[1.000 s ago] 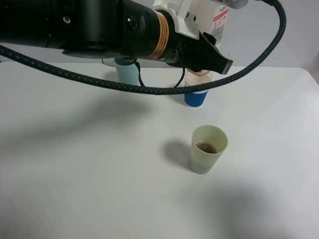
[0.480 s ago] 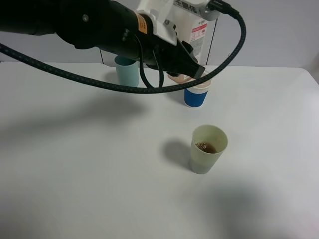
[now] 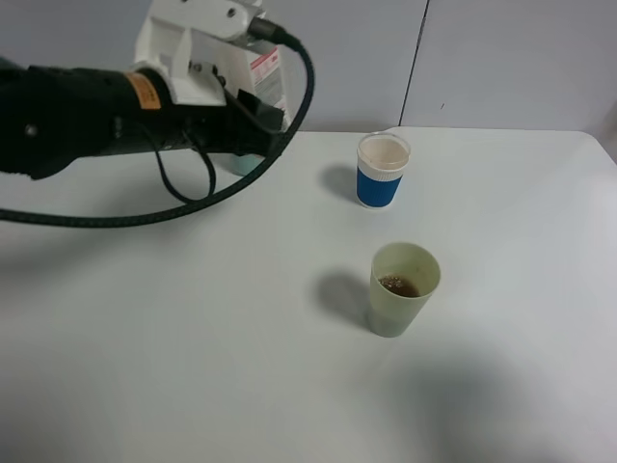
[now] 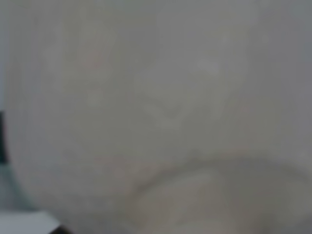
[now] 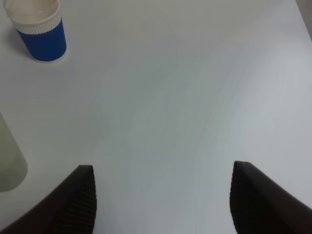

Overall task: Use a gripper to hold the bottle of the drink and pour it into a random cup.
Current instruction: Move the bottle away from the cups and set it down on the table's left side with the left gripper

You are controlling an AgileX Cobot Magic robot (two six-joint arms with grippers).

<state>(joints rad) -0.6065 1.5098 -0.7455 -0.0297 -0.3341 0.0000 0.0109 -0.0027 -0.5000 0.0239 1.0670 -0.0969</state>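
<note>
A: Left gripper (image 3: 258, 114)?
B: Clamped on the bottle (image 3: 264, 77), raised over the table's (image 3: 193, 338) far left, by the teal cup (image 3: 241, 164).
A: Right gripper (image 5: 161, 195)?
B: Jaws apart, nothing between.
A: Cup (image 3: 403, 287)?
B: Mid-table, upright; brown drink (image 3: 398, 285) inside. The blue-sleeved cup (image 3: 382, 170) stands behind it.

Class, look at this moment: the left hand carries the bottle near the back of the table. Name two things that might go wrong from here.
1. The left hand holds the bottle just over the teal cup; lowering it there might knock that cup over.
2. The yellowish-green cup holds brown drink with no lid, so an arm sweeping low past it might spill it.
</note>
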